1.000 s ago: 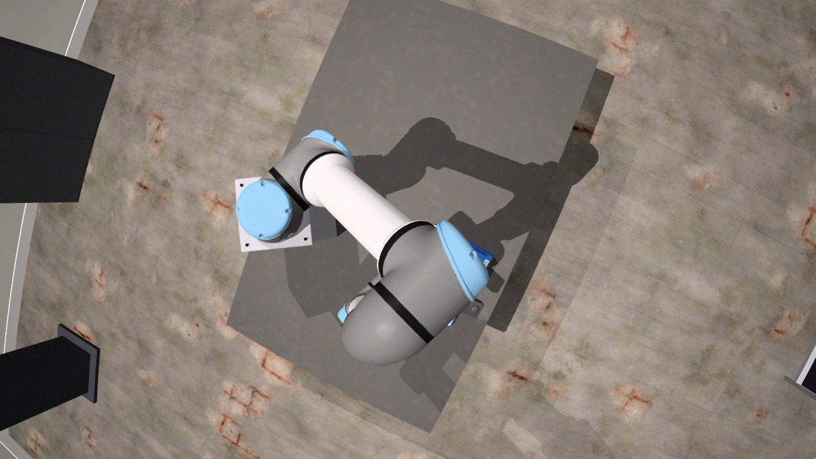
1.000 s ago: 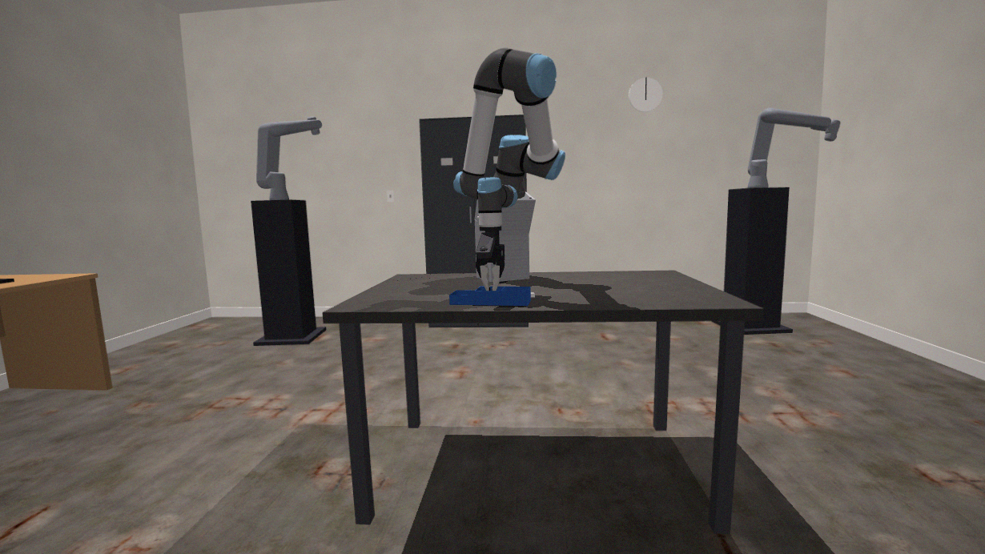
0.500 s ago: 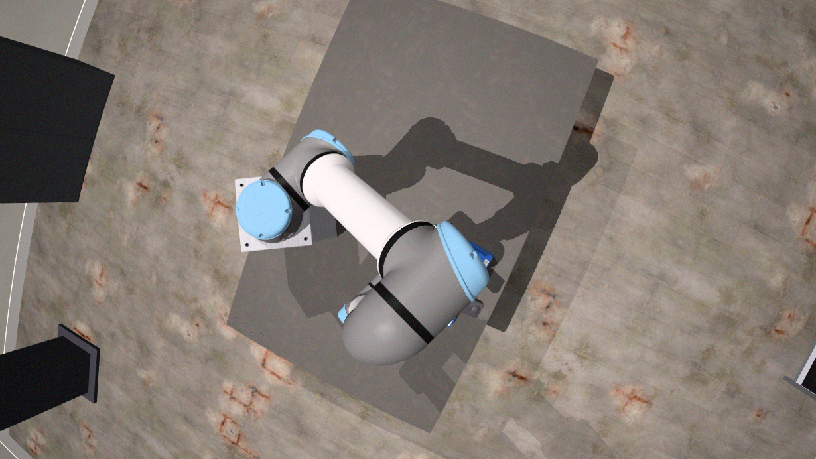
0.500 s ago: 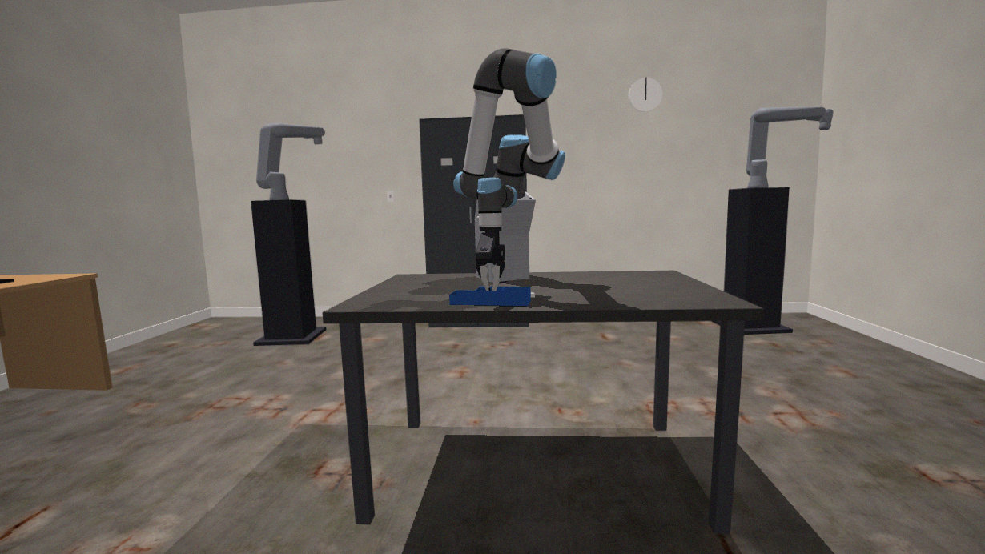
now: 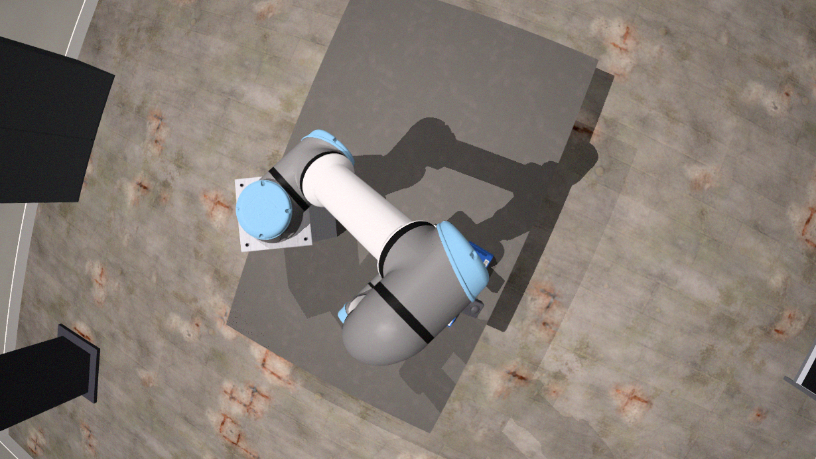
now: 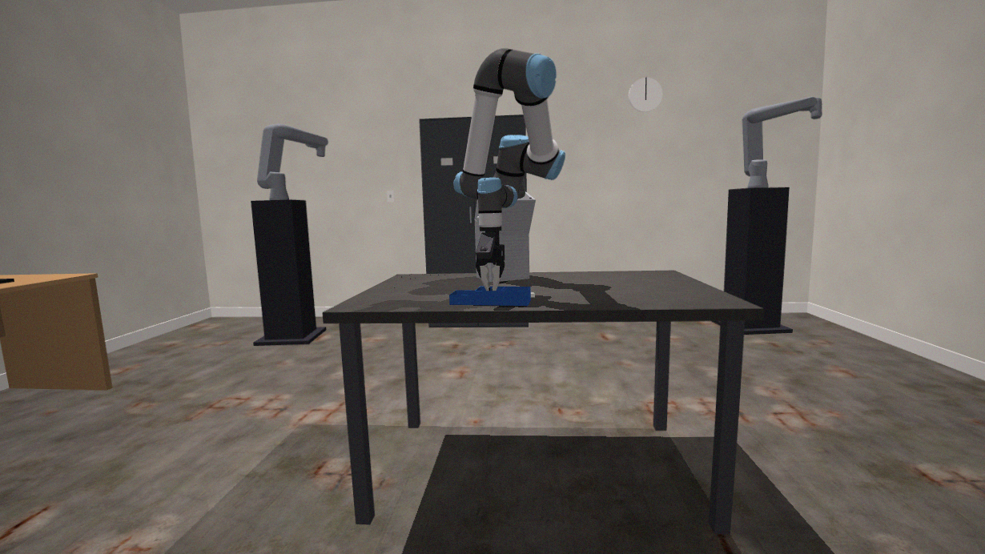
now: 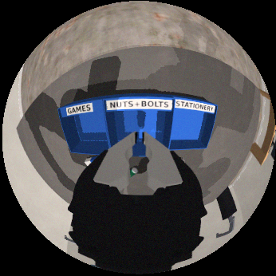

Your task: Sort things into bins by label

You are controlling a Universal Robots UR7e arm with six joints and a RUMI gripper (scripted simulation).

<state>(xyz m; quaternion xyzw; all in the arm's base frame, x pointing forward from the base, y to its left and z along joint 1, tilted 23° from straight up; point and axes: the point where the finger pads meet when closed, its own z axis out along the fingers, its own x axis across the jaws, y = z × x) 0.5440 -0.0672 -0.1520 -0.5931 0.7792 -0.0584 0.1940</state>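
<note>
Gripper (image 6: 489, 289) (image 7: 139, 132) is clenched with nothing in its tips, pointing down over the near, six-o'clock side of the NUTS+BOLTS bin (image 7: 116, 128). In the wrist view, the GAMES bin (image 5: 481, 251) (image 7: 72, 133) sits at nine o'clock from that bin and the STATIONERY bin (image 7: 209, 128) at three, all upright on the table (image 5: 456, 85) (image 6: 620, 289) (image 7: 159, 60). A blue-white thing (image 7: 88, 162) lies outside the GAMES bin, towards six o'clock; a green-white thing (image 7: 133, 171) shows between the finger bases, partly hidden.

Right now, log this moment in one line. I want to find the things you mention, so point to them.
Black-and-grey two-jaw gripper (image 6: 490, 289) (image 7: 139, 132): shut, nothing seen held | at: blue NUTS+BOLTS bin (image 6: 492, 300) (image 7: 139, 104) | bins: upright, blue GAMES (image 5: 482, 251) (image 6: 517, 297) (image 7: 79, 108) and STATIONERY (image 6: 462, 299) (image 7: 195, 106) bins flanking
</note>
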